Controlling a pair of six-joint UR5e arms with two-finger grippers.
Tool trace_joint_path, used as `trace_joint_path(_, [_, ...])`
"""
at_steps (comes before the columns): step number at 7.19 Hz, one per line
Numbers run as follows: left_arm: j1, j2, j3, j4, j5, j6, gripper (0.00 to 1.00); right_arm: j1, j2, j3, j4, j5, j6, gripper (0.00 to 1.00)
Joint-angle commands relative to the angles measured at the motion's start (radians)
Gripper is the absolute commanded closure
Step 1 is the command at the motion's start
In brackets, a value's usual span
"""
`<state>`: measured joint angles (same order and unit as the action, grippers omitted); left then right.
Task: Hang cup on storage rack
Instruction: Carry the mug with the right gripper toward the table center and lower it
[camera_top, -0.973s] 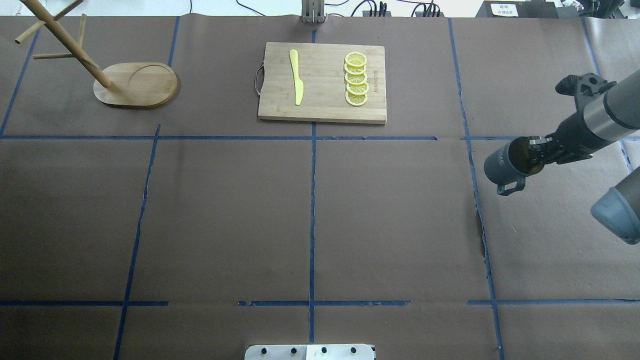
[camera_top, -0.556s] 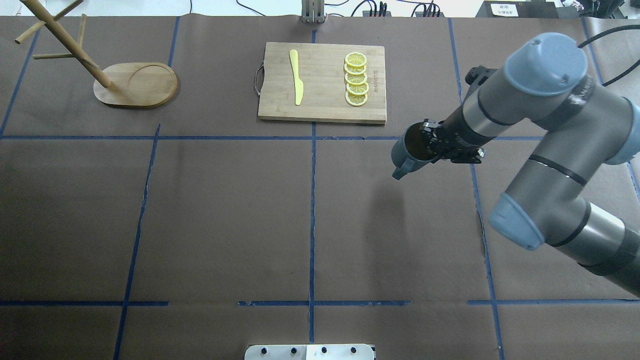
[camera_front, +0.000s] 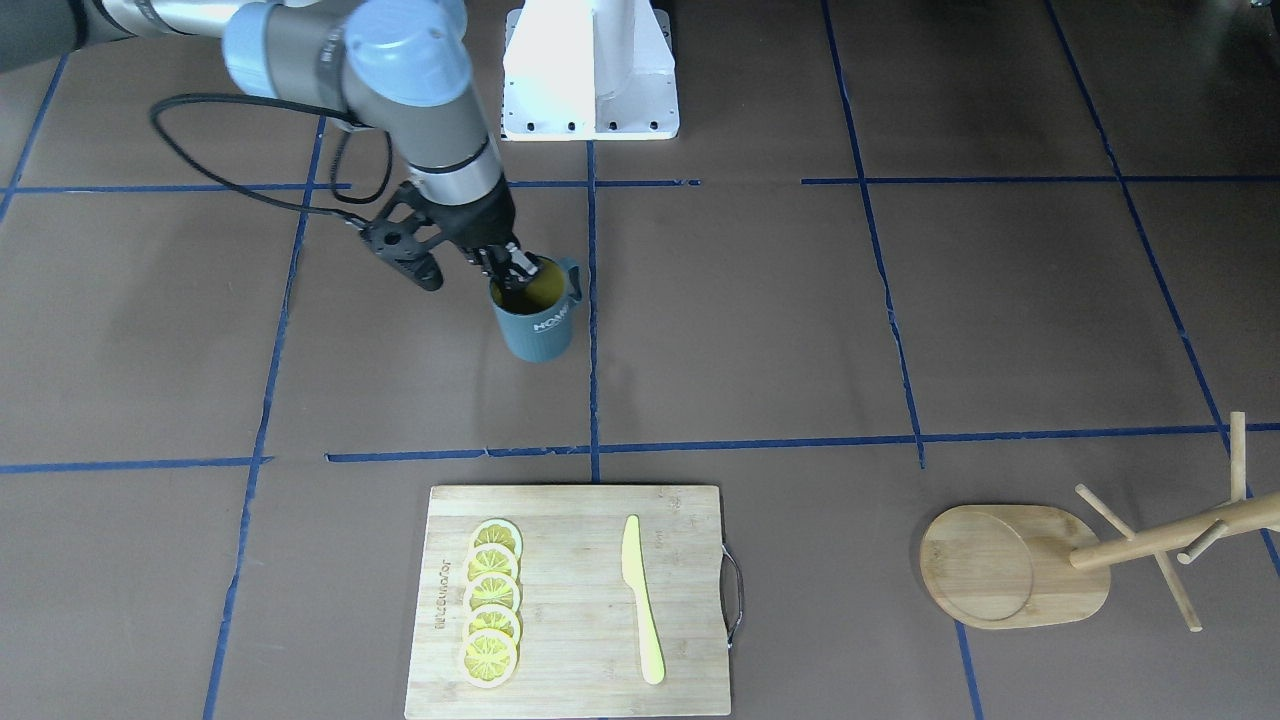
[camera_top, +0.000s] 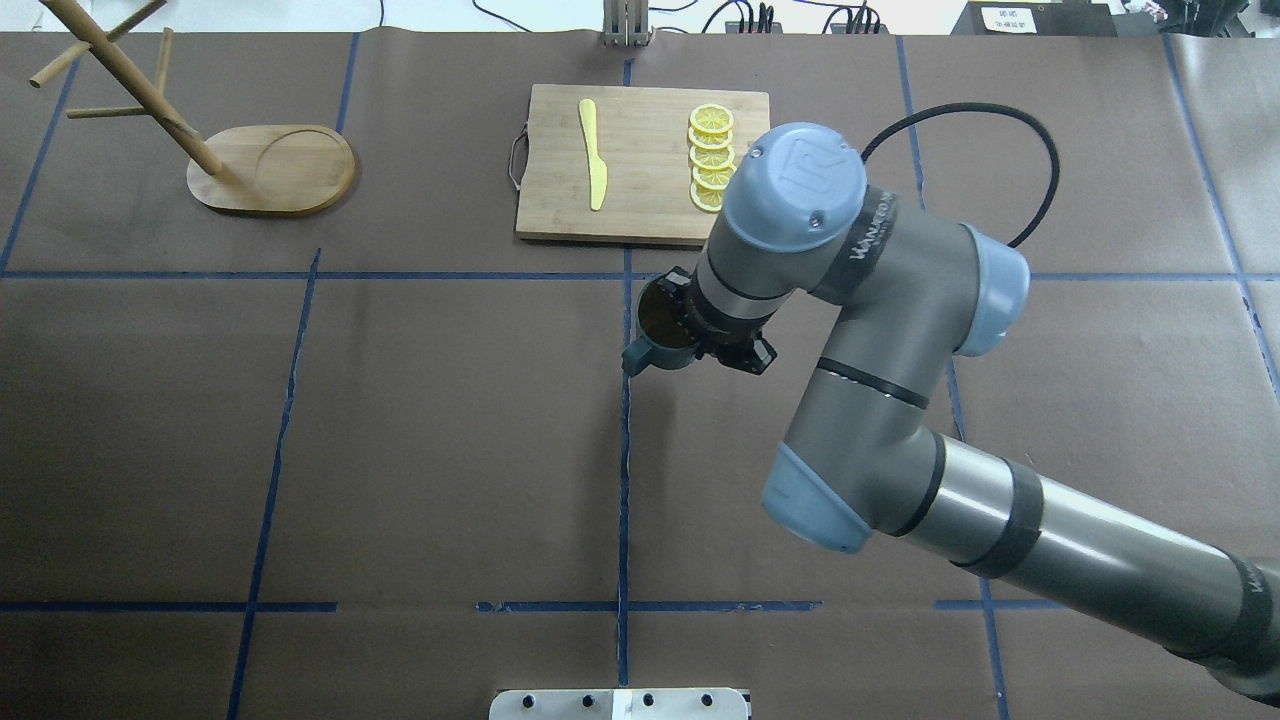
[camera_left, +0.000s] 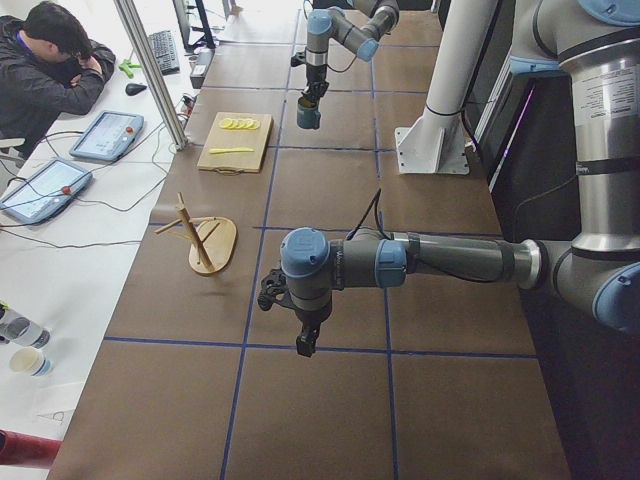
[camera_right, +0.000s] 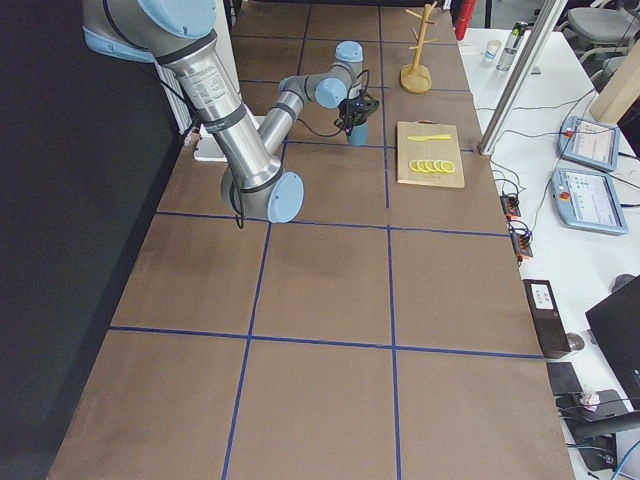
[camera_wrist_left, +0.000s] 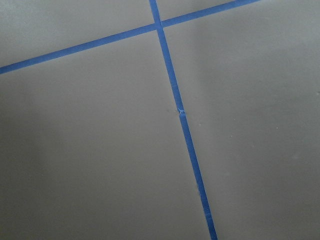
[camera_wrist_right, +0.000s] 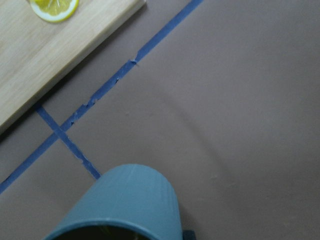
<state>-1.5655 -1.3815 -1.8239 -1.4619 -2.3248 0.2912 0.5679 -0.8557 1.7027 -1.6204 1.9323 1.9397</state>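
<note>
Across the table, in the front-facing view, the right gripper (camera_front: 514, 268) clamps the rim of the upright dark blue-grey ribbed mug (camera_front: 540, 325), one finger inside its yellow interior, well apart from the light wooden mug tree (camera_front: 1010, 570), whose pole the frame cuts off. Overhead, the wrist hides that grip. In the left side view, the left gripper (camera_left: 305, 345) is too small to tell how far open.

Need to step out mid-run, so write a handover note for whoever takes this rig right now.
Right gripper: shut on the rim of the HOME mug, over the centre tape line near the cutting board.
Left gripper: over bare table; open or shut cannot be told.
Mug tree: far left corner, pegs empty.
Done: mug grasped.
Left: carry it to the tree, hook the handle on a peg, release.
</note>
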Motion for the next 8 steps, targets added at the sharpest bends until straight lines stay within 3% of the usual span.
trace_joint_path(1, [0.001,0.001,0.0,0.0,0.001,-0.001,0.0,-0.06,0.081,-0.13,-0.001,-0.024,0.073,0.91])
trace_joint_path(5, [0.001,0.001,-0.001,-0.001,0.001,-0.001,0.0,-0.128,0.081,-0.133,-0.001,-0.027,0.113,0.86])
trace_joint_path(6, [0.001,0.001,-0.001,-0.001,-0.001,-0.003,0.0,-0.129,0.078,-0.141,-0.001,-0.032,0.113,0.8])
trace_joint_path(7, [0.001,0.001,-0.001,-0.001,0.001,-0.003,0.0,-0.129,0.076,-0.14,-0.001,-0.032,0.107,0.04])
trace_joint_path(8, [0.001,0.001,-0.003,-0.001,0.001,-0.003,0.0,-0.126,0.073,-0.137,-0.001,-0.033,0.093,0.0])
